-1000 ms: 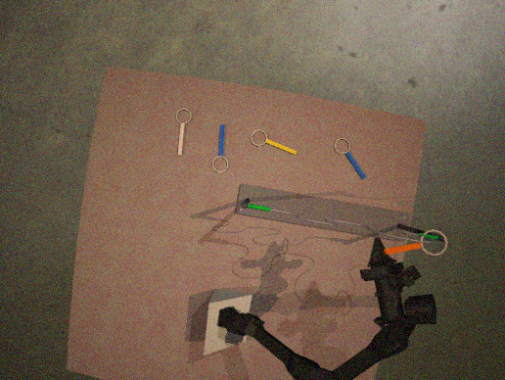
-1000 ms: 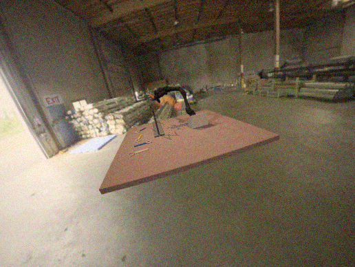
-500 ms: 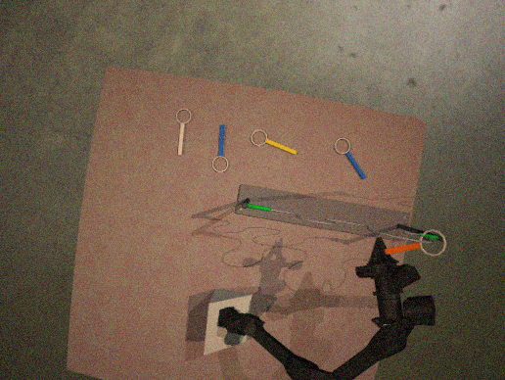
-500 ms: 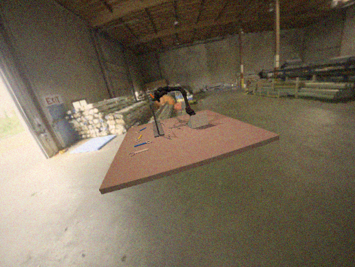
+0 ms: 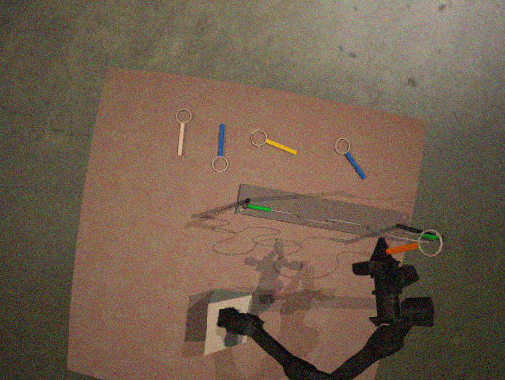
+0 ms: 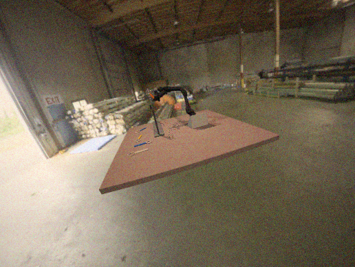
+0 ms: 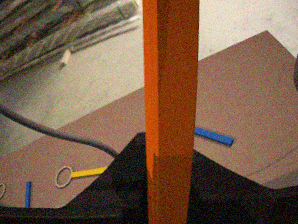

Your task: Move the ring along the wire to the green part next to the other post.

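Observation:
The ring point(image 5: 442, 243) with the orange handle point(image 5: 402, 249) point(image 6: 151, 96) point(image 7: 172, 90) is at the far right in the top view. It overlaps the right green part point(image 5: 429, 237) beside the right post point(image 5: 408, 228); the green part appears to pass through it. My gripper point(image 5: 384, 247) point(image 7: 150, 141) is shut on the orange handle near its end away from the ring. The other green part point(image 5: 259, 208) is by the left post point(image 5: 246, 201). The thin grey wire between them shows faintly. A grey curved strand point(image 7: 60, 134) crosses the left of the wrist view; the ring is not visible there.
The posts stand on a grey base plate point(image 5: 313, 206). Behind it lie loose rings with a pale handle point(image 5: 181, 139), a yellow handle point(image 5: 281, 147) point(image 7: 89, 173) and two blue handles, one point(image 5: 355, 166) at right. The table point(image 5: 132, 220) point(image 6: 192, 148) ends near the right post.

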Controlling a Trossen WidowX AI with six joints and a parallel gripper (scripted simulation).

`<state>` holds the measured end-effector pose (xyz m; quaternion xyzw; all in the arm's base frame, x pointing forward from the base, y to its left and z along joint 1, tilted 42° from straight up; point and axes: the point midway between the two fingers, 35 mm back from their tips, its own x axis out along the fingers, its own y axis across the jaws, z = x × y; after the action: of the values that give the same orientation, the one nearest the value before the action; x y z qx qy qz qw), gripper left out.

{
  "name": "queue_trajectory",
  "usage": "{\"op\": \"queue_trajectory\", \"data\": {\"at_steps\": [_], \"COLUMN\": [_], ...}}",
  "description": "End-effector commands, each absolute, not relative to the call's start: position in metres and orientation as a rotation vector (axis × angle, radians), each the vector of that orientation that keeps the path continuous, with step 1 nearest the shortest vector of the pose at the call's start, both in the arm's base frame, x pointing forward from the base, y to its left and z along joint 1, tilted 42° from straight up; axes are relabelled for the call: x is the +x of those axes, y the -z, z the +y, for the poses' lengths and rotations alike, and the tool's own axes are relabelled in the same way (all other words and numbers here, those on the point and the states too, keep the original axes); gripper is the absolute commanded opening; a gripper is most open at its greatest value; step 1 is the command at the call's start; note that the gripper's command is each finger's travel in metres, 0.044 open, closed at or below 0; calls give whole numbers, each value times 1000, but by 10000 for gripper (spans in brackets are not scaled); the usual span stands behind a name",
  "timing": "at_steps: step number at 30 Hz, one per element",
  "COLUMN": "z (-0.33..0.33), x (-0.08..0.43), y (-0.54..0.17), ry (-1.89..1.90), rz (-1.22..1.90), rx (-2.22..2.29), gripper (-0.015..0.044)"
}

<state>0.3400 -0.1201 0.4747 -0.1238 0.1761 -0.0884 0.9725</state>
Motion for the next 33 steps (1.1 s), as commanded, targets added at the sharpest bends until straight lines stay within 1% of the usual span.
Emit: {"op": "queue_trajectory", "data": {"at_steps": [1, 33], "z": [-123, -138], "x": [340, 339], "y": [-474, -481], "ry": [197, 314], "rz": [357, 327], "rx": [-309, -704], "gripper": [-150, -150]}}
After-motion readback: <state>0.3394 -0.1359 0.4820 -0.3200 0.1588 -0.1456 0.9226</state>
